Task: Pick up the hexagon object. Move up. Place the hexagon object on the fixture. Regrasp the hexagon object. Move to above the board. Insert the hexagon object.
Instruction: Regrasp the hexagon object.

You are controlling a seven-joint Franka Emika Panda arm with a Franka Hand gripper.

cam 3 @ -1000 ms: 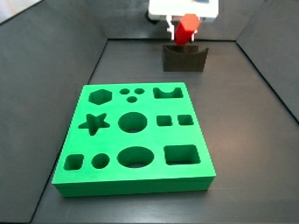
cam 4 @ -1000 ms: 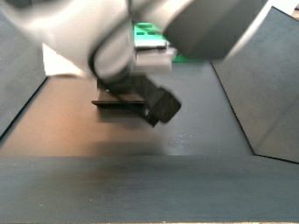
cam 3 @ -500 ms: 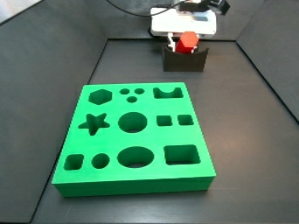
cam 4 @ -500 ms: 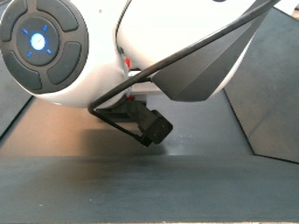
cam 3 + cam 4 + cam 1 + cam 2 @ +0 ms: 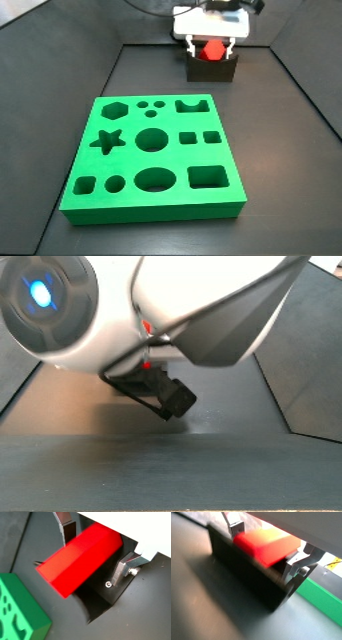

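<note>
Lighting: even, bright overhead. Wrist views soft-focused; hexagon object (image 5: 268,545) overexposed. Pincer (image 5: 214,42) sharp at 12 o'clock.

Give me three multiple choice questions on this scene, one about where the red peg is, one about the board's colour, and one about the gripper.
1. Where is the hexagon object?
A. In a board hole
B. At the fixture, between the fingers
C. On the floor

2. What colour is the board?
A. Green
B. Blue
C. Yellow

3. Where is the gripper?
A. Over the board
B. At the fixture
C. Out of view

Answers: 1 B, both wrist views show it over the dark block; 2 A, plainly green; 3 B, a side view shows it there.
</note>
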